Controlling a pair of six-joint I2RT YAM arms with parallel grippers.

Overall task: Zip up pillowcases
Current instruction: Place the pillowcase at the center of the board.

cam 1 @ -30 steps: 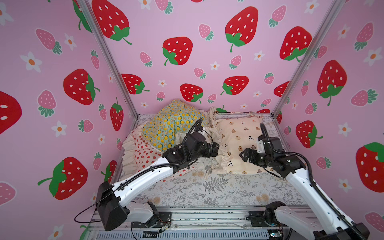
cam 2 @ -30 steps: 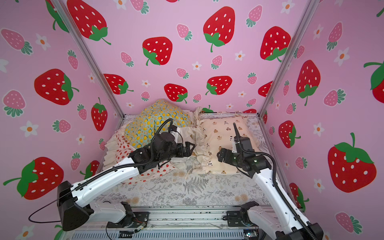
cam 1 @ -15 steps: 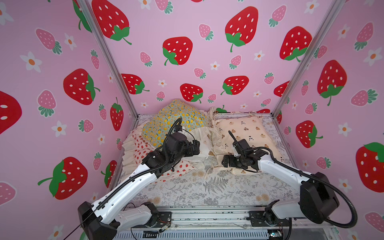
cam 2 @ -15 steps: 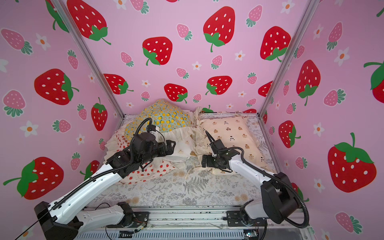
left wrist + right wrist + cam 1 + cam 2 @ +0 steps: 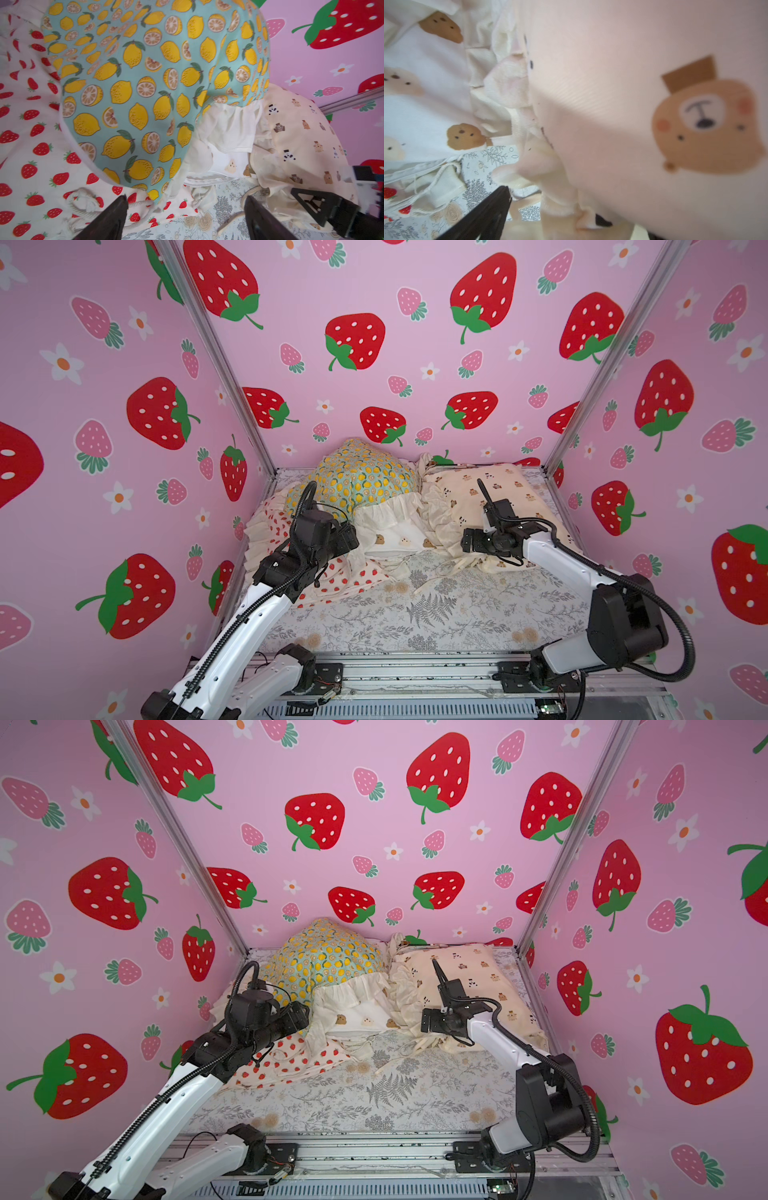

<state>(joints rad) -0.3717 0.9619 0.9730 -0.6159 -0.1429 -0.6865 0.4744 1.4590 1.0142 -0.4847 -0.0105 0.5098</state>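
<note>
In both top views the four pillowcases crowd the far half of the fern-print sheet (image 5: pixel 436 614). The lemon pillowcase (image 5: pixel 365 477) bulges at upper centre. The cream small-bear pillowcase (image 5: pixel 503 489) lies to its right. The white bear-head pillowcase (image 5: pixel 395 537) sits low between them, under the lemon one's cream ruffle (image 5: pixel 386 506). The strawberry pillowcase (image 5: pixel 345 580) spreads at left centre, partly beneath the lemon one. The left gripper (image 5: pixel 353 540) hangs over the strawberry pillowcase, pointing right toward that ruffle. The right gripper (image 5: pixel 466 540) points left, at the frilled edge of the small-bear pillowcase.

In the left wrist view the lemon pillowcase (image 5: pixel 135 83) fills the upper centre, with strawberry print at left and the small-bear pillowcase at right. The left gripper's two dark fingers (image 5: pixel 108 220) rise from the bottom edge, set wide apart with nothing between them. A white cord (image 5: pixel 87 200) lies on the strawberry cloth just beside one finger. The right gripper shows blurred at lower right.

In the right wrist view the small-bear pillowcase (image 5: pixel 633 104) fills the right side, out of focus, and the bear-head pillowcase (image 5: pixel 425 104) is at left. One dark finger (image 5: pixel 483 216) shows at lower left, far off the middle, and the other is hidden behind cream cloth. The jaws stand wide, with frilled cloth in the gap and no grip visible.
</note>
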